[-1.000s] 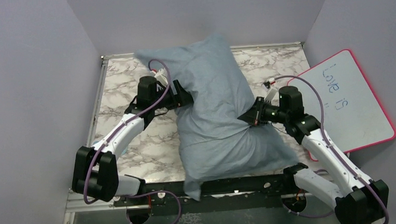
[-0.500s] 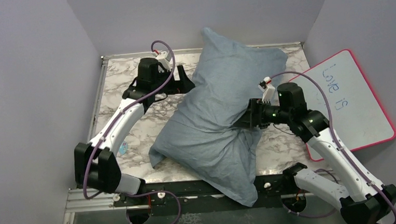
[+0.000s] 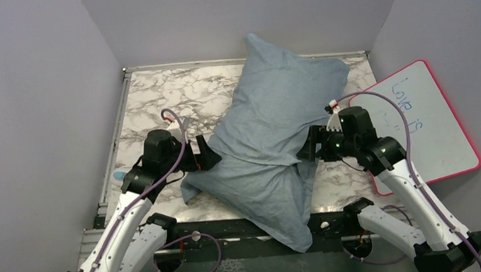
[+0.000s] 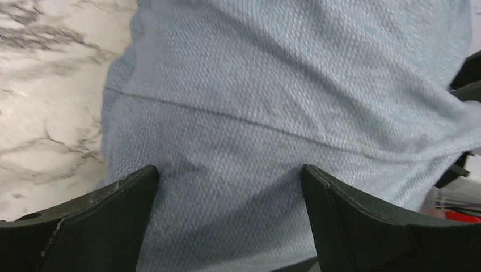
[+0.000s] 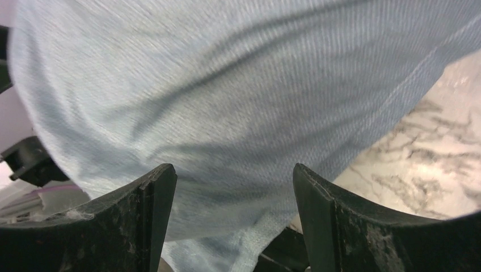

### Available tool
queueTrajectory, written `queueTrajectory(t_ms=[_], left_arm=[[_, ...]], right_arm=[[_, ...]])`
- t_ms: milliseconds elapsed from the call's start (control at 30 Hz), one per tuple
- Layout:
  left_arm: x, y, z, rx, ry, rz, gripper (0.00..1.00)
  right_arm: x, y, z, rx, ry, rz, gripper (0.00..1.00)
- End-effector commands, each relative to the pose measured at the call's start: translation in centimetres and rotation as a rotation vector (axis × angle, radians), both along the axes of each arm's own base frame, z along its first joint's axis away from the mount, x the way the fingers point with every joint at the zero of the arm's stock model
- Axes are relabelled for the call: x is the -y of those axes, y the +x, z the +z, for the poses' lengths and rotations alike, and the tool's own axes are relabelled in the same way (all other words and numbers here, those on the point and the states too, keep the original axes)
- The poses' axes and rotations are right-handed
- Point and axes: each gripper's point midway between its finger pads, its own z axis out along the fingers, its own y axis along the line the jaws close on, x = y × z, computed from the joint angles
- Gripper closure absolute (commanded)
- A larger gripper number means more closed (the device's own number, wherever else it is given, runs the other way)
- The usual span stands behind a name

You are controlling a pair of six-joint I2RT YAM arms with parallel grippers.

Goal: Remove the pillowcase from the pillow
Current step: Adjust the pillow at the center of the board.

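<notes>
Pillowcase, dusty grey-blue face up, lies across the middle of the marble table. It is full and plump; the pillow inside is hidden by the cloth. The long axis runs far to near, leaning a little to the right at the far end. One far corner points up against the back wall, and the near corner hangs over the table's front rail between the two arm bases. The bundle is kinked at its waist, with the far half overlapping the near half along a crease. Left gripper sits at the left flank of the waist, its fingers spread wide with textured cloth and a seam line just ahead of them, nothing clamped. Right gripper faces the opposite flank, its fingers also apart and the cloth unpinched. A pink-rimmed whiteboard lies at the right of the table beside the right arm. Blue marker writing on it reads "Love is", turned sideways to the top camera. No brand or label is legible on the cloth.
</notes>
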Motion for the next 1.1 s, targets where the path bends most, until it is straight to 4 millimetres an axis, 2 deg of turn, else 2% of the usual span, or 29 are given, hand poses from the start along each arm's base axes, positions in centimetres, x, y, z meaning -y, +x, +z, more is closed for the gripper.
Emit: queueTrajectory(t_ms=[0,67,133,200,267,333,433,500,567,700,733,767,833,900,933,1000,1067], left_arm=[[1.2,-3.6,0.2,-0.077,-0.140,-0.053,0.02],[1.7,-3.7,-0.2,-0.087,-0.162,-0.074,0.10],[2.0,-3.1,-0.3,-0.079,-0.166,-0.080,0.21],[1.8,-1.5,0.0,-0.048,-0.147,-0.040,0.33],[1.7,0.4,0.8,0.004,-0.138,-0.006,0.51],[2.2,2.3,1.7,0.058,-0.141,-0.004,0.67],[3.0,4.8,2.2,0.071,-0.104,-0.035,0.87],[3.1,6.7,2.9,0.090,-0.055,-0.037,0.94],[2.3,8.7,4.0,0.133,0.037,-0.014,0.96],[-1.6,12.1,6.6,0.229,0.246,0.111,0.99],[-2.3,12.3,6.9,0.240,0.271,0.125,0.98],[-2.6,12.4,6.9,0.235,0.282,0.131,0.92],[-2.5,12.0,6.0,0.209,0.273,0.112,0.69],[-2.6,11.1,4.2,0.154,0.264,0.119,0.37],[-2.7,10.6,3.7,0.130,0.251,0.132,0.26],[-2.9,9.8,3.1,0.110,0.236,0.152,0.12],[-3.8,9.2,3.4,0.116,0.252,0.191,0.02]], right_arm=[[-1.8,-4.8,-3.6,-0.167,0.128,0.114,0.20],[-3.9,-6.3,-4.3,-0.243,0.270,0.199,0.22],[-5.4,-6.8,-4.7,-0.291,0.385,0.238,0.27],[-6.0,-6.0,-4.6,-0.263,0.407,0.216,0.29],[-6.2,-4.8,-4.1,-0.222,0.396,0.192,0.31],[-6.6,-4.0,-3.4,-0.204,0.402,0.198,0.34],[-7.5,-3.3,-2.9,-0.210,0.403,0.242,0.36],[-7.6,-2.9,-3.1,-0.223,0.365,0.252,0.35],[-7.3,-2.3,-3.1,-0.223,0.319,0.246,0.34],[-5.8,-1.0,-1.5,-0.146,0.202,0.202,0.29],[-5.4,-0.7,-0.9,-0.118,0.175,0.188,0.27],[-5.0,-0.3,-0.1,-0.088,0.154,0.175,0.25],[-4.7,0.2,1.6,-0.036,0.139,0.171,0.21],[-5.2,0.3,3.4,0.004,0.159,0.209,0.17],[-5.6,0.4,4.6,0.026,0.177,0.240,0.17],[-6.2,0.7,5.8,0.040,0.192,0.280,0.16],[-6.8,1.3,6.8,0.056,0.201,0.306,0.16]])
